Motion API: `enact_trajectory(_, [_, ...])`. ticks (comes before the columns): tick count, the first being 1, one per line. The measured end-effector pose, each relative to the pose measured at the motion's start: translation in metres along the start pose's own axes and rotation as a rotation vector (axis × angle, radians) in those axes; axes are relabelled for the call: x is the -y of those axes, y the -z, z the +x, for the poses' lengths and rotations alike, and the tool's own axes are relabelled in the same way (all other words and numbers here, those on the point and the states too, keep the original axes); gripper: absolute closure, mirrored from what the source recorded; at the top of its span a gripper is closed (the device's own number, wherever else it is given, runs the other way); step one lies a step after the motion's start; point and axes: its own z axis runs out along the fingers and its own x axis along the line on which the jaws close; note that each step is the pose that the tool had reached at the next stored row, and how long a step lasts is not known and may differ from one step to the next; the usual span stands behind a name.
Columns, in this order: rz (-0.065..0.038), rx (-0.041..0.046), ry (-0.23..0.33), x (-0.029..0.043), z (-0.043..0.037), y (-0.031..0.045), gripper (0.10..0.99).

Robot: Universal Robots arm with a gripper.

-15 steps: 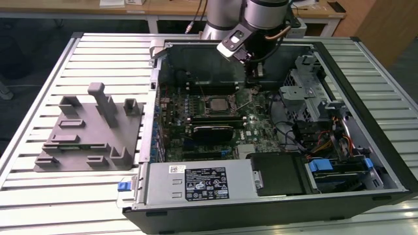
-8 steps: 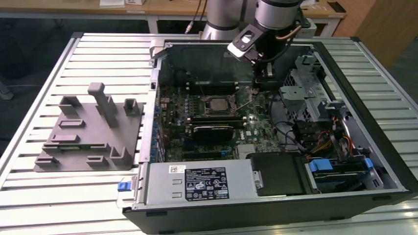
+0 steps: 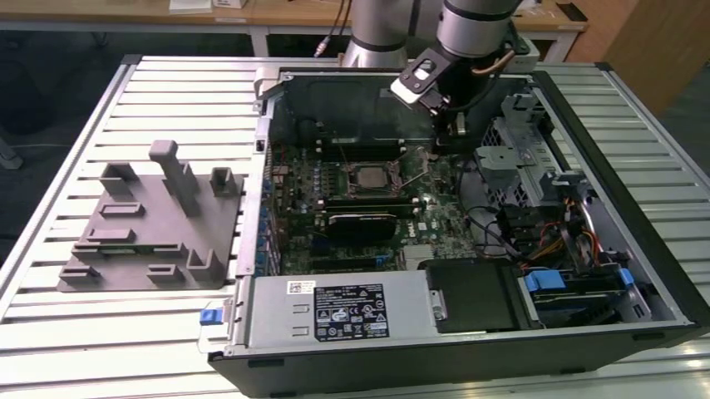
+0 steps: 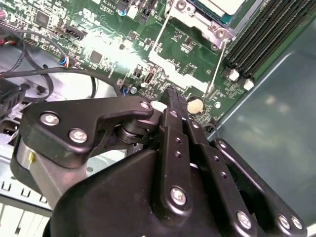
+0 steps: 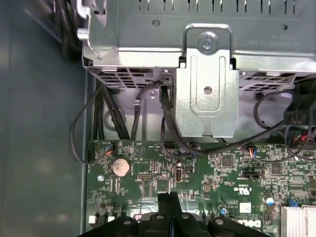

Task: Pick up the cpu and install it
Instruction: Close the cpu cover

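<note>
The cpu (image 3: 372, 175) lies flat inside the silver-framed socket in the middle of the motherboard; its pale silver top (image 4: 219, 4) peeks in at the edge of the second wrist view. My gripper (image 3: 448, 143) hangs inside the open case toward the exterior view's right of the socket, low over the green board. In both wrist views its black fingers press together with nothing between them, the tips (image 4: 175, 96) (image 5: 169, 198) close to a round coin battery (image 5: 120, 167). A thin socket lever (image 4: 216, 69) runs along the board beside the tips.
A grey fixture (image 3: 155, 224) sits on the slatted table at the exterior view's left. A metal drive cage (image 5: 207, 89) with black cables stands just beyond the gripper. Memory slots (image 4: 261, 34) run past the socket, and the power supply (image 3: 338, 309) fills the case front.
</note>
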Motion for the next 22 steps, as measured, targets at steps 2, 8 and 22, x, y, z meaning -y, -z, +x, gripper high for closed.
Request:
enact_trajectory(2, [0.002, 0.0001, 0.000, -0.0009, 0.0000, -0.0031, 0.980])
enact_trajectory(8, [0.007, 0.0003, 0.000, -0.0044, -0.0001, -0.0102, 0.980])
enact_trajectory(22, [0.011, 0.0006, 0.000, -0.0044, -0.0001, -0.0211, 0.980])
